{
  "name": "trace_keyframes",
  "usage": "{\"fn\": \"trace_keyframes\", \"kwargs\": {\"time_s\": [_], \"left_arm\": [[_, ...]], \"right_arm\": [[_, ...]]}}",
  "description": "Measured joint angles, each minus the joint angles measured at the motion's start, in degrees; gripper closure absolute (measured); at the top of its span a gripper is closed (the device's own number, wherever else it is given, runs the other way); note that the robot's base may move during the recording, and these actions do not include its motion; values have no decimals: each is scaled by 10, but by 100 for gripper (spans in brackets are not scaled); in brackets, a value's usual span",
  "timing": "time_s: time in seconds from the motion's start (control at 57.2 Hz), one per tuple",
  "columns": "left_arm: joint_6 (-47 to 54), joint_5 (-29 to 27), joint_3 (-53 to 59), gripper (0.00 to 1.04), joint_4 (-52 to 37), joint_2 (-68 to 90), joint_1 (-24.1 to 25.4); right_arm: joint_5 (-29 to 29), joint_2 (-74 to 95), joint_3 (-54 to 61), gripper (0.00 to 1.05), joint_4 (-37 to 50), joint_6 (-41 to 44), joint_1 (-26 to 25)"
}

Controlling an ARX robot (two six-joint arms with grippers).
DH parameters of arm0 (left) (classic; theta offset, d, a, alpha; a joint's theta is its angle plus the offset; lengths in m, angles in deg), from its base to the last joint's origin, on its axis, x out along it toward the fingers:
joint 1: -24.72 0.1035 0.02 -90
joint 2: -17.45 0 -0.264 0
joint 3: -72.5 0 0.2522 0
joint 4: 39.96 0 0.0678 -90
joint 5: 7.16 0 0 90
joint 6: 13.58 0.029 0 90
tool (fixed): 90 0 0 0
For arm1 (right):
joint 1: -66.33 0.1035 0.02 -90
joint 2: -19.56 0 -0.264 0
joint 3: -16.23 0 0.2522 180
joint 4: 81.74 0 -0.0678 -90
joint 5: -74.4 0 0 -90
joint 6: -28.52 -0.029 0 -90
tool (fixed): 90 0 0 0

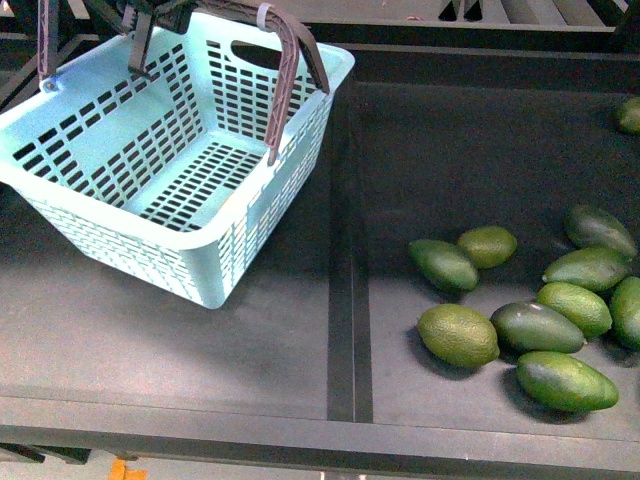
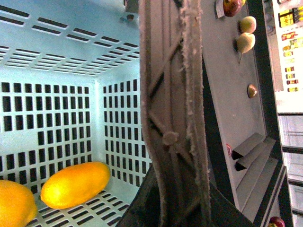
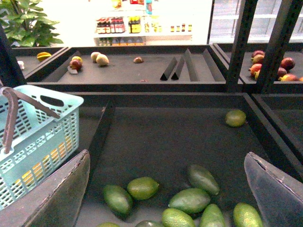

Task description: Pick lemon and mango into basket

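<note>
The light turquoise basket [image 1: 150,235] hangs tilted over the left compartment. Its brown-grey handles [image 1: 290,75] are up. My left gripper [image 1: 150,20] is shut on the handle [image 2: 173,118] from above. In the left wrist view two yellow-orange oval fruits lie on the basket floor, one whole [image 2: 75,184] and one cut off by the frame edge [image 2: 14,203]. I cannot tell which is the lemon and which the mango. The front view hides both. My right gripper [image 3: 166,161] is open, holding nothing, above the green fruits.
Several green oval fruits [image 1: 458,334] lie in the right compartment, one apart at the back [image 3: 235,117]. A raised black divider [image 1: 348,300] splits the two compartments. A far shelf holds other fruit [image 3: 99,58] and black wedge dividers [image 3: 177,66].
</note>
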Motion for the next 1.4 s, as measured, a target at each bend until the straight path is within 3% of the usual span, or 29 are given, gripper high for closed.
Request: {"fn": "trace_keyframes", "kwargs": {"time_s": [0.192, 0.472, 0.629, 0.717, 0.769, 0.787, 0.822, 0.891, 1.014, 1.101, 1.224, 1.398], "left_arm": [[-42, -13, 76, 98, -21, -38, 0], [-68, -66, 122, 47, 40, -82, -5], [-72, -113, 172, 17, 124, -169, -5], [-78, -135, 219, 6, 158, -227, -9], [-76, -137, 249, 8, 164, -260, -14], [-37, -114, 273, 10, 129, -276, -14], [14, -63, 322, 15, 32, -300, -12], [253, 49, 454, 29, -236, -349, -3], [599, 94, 622, 54, -534, -414, 24], [741, 110, 701, 75, -585, -475, 49], [785, 133, 773, 100, -590, -526, 66], [799, 152, 841, 101, -586, -605, 86]], "right_arm": [[0, 0, 0, 9, 0, 0, 0], [0, 0, 0, 9, 0, 0, 0], [0, 0, 0, 9, 0, 0, 0], [0, 0, 0, 9, 0, 0, 0], [0, 0, 0, 9, 0, 0, 0], [0, 0, 0, 9, 0, 0, 0], [0, 0, 0, 9, 0, 0, 0], [0, 0, 0, 9, 0, 0, 0], [1, 0, 0, 9, 0, 0, 0], [1, 0, 0, 9, 0, 0, 0], [1, 0, 0, 9, 0, 0, 0], [1, 0, 0, 9, 0, 0, 0]]}}
